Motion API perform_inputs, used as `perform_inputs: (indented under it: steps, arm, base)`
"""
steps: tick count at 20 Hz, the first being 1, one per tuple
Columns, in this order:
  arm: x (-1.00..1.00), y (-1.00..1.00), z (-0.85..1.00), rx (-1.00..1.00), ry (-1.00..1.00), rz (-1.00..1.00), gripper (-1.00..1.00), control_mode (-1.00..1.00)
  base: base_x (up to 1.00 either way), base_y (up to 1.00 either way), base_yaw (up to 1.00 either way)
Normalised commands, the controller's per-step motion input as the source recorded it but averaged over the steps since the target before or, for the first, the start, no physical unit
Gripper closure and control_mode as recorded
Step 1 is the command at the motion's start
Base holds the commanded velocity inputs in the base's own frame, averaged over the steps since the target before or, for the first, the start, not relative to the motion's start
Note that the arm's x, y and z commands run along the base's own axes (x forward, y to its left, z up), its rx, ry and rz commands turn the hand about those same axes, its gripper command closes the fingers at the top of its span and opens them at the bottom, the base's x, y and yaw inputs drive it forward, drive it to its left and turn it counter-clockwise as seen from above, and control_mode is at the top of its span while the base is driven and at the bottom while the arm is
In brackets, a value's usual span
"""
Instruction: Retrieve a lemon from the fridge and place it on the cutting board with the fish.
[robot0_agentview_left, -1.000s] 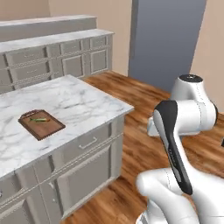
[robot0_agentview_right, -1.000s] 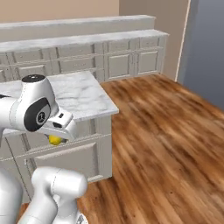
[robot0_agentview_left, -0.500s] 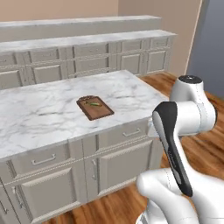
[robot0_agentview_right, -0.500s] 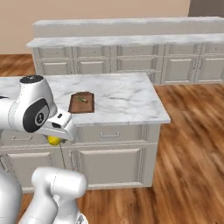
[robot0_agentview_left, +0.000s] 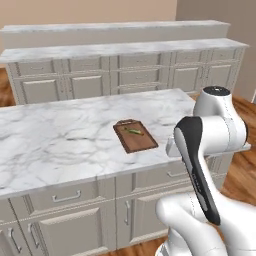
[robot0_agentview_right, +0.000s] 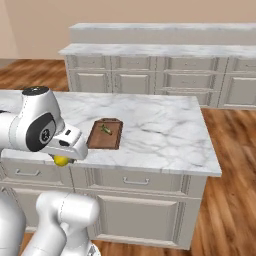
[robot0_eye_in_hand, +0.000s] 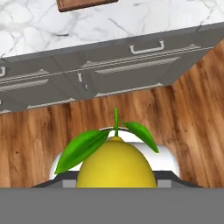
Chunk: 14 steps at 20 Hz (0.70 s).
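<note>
One lemon (robot0_eye_in_hand: 116, 164) in the pincer (robot0_agentview_right: 62, 159), leaves close-up.

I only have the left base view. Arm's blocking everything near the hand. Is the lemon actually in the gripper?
Observer: Yes. In the hand view the small round bright-yellow lemon, with green leaves, sits at the gripper; the right base view shows it tucked under the hand.
Operator: Over the counter yet?
Observer: No. The hand view has wooden floor behind the lemon, with the white marble counter edge ahead.
Operator: Where's the board relative to the hand?
Observer: In the right base view the reddish-brown rectangular wooden cutting board lies on the counter just right of the hand, and the slim greenish fish lies on its far half.
</note>
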Motion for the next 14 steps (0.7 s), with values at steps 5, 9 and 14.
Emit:
perform_inputs:
  steps: [5, 9, 14]
  arm:
    - [0.0, 0.0, 0.0, 0.0, 0.0, 0.0, 1.0, 1.0]
    - [0.0, 0.0, 0.0, 0.0, 0.0, 0.0, 1.0, 1.0]
    - [0.0, 0.0, 0.0, 0.0, 0.0, 0.0, 1.0, 1.0]
  base:
    - [0.27, -0.45, 0.23]
    - [0.0, -0.06, 0.08]
    - [0.0, 0.0, 0.0]
